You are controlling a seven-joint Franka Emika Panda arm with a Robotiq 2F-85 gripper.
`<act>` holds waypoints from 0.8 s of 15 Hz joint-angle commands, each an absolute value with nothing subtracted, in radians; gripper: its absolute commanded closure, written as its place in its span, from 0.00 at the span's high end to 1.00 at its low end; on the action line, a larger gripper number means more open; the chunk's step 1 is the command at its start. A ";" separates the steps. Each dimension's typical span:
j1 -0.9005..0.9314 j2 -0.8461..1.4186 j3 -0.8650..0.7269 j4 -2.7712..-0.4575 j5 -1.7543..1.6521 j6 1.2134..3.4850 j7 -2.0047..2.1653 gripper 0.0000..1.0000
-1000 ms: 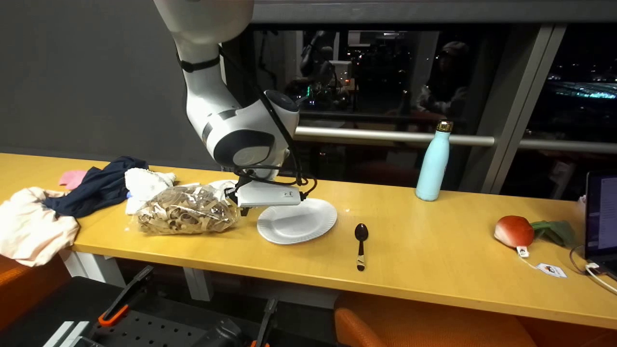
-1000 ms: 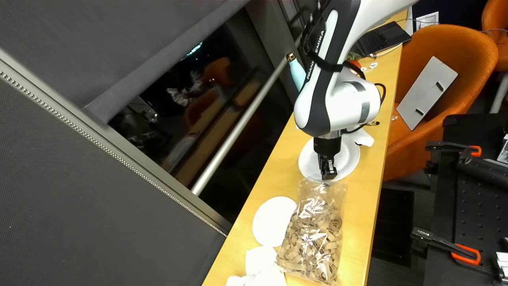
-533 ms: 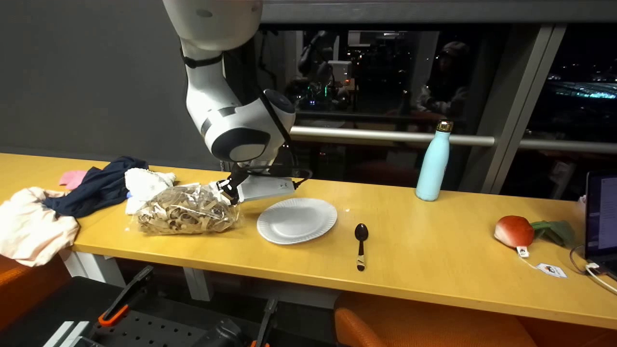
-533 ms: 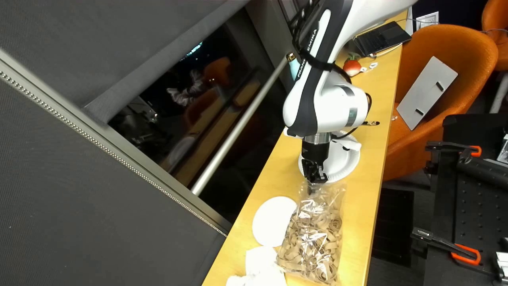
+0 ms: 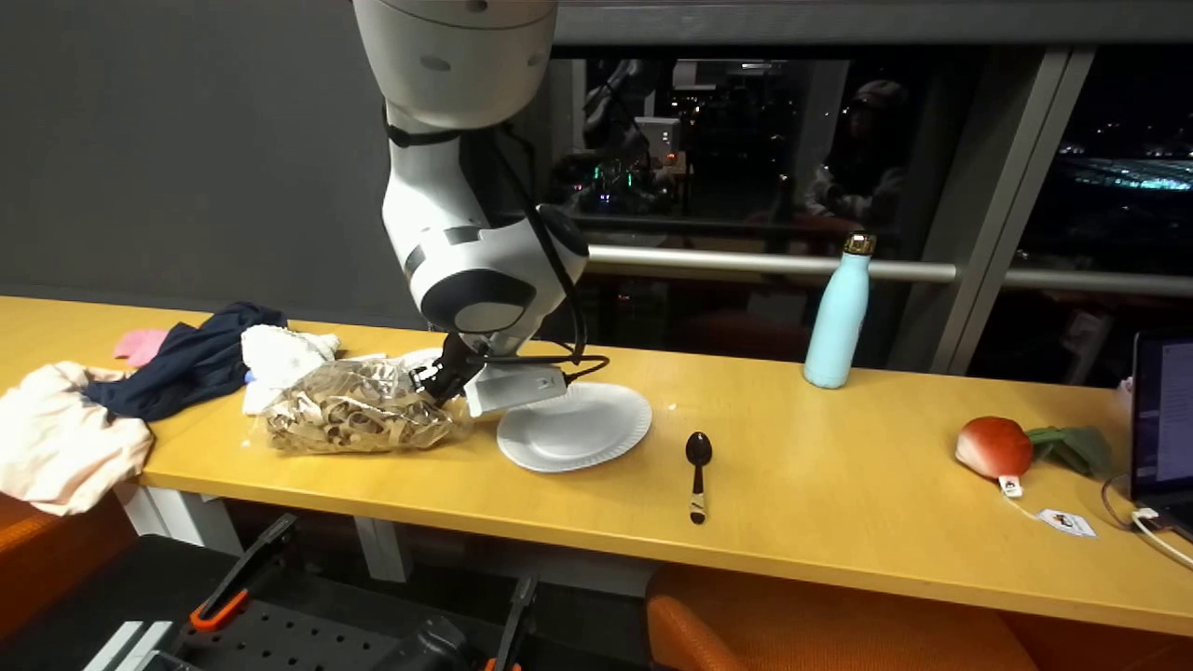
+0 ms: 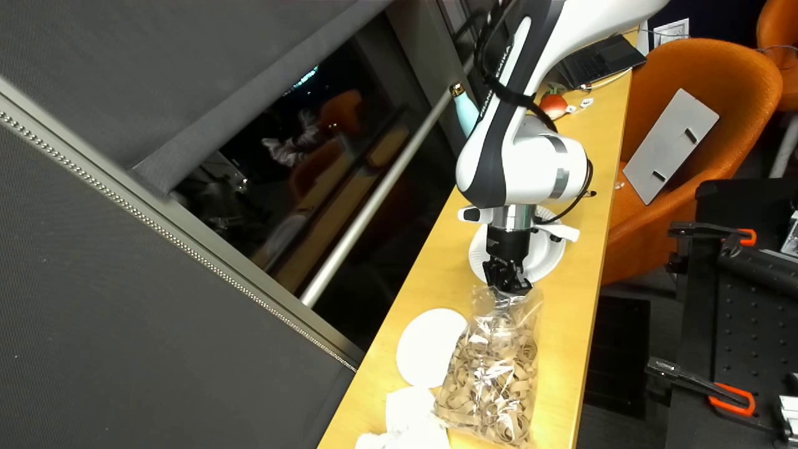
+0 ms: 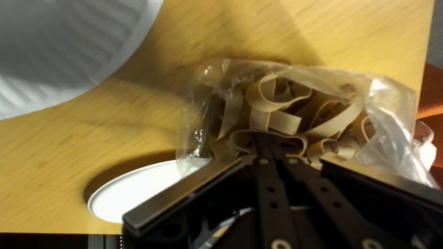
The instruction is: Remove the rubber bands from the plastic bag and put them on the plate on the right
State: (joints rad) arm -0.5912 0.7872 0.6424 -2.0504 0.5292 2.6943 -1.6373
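The clear plastic bag (image 5: 457, 424) lies on its side on the table, with tan rubber bands (image 5: 340, 415) inside. It also shows in an exterior view (image 6: 477, 302), and its mouth faces my wrist view (image 7: 387, 97). In the wrist view, several wide rubber bands (image 7: 277, 119) lie loosely looped inside. My gripper (image 7: 264, 143) reaches tilted into the bag's mouth, its fingers close together and their tips inside one band's loop. It looks shut; whether any band is pinched is unclear. The white paper plate on the right (image 5: 573, 438) stands beside the bag's mouth, under my wrist; no bands show on it.
A second white plate (image 6: 430, 349) lies beside the bag on the window side. A black spoon (image 5: 698, 475), a light blue bottle (image 5: 837, 321), a red plush vegetable (image 5: 995, 447) and a laptop (image 5: 1165, 419) stand further right. Several cloths (image 5: 186, 363) lie left.
My gripper has tilted toward the bag and moved sideways into its mouth. The bag and plates have stayed in place.
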 commanded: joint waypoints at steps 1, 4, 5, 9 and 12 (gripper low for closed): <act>-0.588 0.782 0.649 -2.044 0.543 2.668 -1.675 0.20; -0.559 0.781 0.632 -2.027 0.528 2.655 -1.670 0.40; -0.543 0.783 0.621 -2.016 0.520 2.652 -1.662 0.48; -0.484 0.795 0.582 -1.969 0.503 2.636 -1.653 0.76; -0.445 0.811 0.553 -1.929 0.508 2.590 -1.659 0.98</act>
